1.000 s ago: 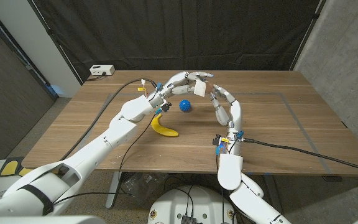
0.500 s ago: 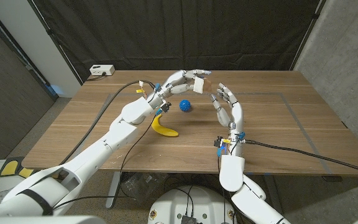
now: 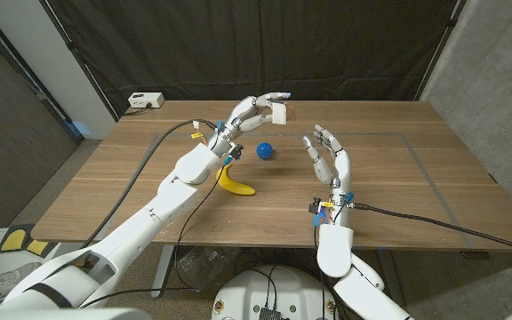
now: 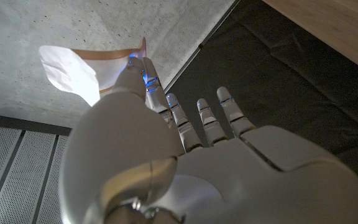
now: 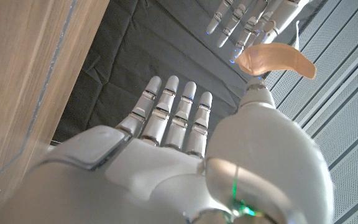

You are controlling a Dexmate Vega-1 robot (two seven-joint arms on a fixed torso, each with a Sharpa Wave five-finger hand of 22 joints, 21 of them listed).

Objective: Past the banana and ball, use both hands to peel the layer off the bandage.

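Note:
My left hand (image 3: 254,114) is raised above the table's far middle, beyond the blue ball (image 3: 264,150) and the yellow banana (image 3: 232,181). It pinches the bandage (image 3: 279,113) at its fingertips. In the left wrist view the bandage (image 4: 73,71) is a white layer with a tan strip along its edge. My right hand (image 3: 325,158) stands apart to the right, fingers spread, with nothing seen in it. In the right wrist view the tan bandage (image 5: 275,59) hangs at the left hand's fingertips (image 5: 232,57), just past my right hand's (image 5: 185,155) thumb.
The wooden table (image 3: 398,191) carries a thin taped outline (image 3: 416,151) on its right half. A small white box (image 3: 145,100) sits at the far left corner. A dark curtain hangs behind the table.
Both hands met at the bandage a second ago. The right hand has since drawn back toward me and opened, while the left hand lifted slightly with the bandage.

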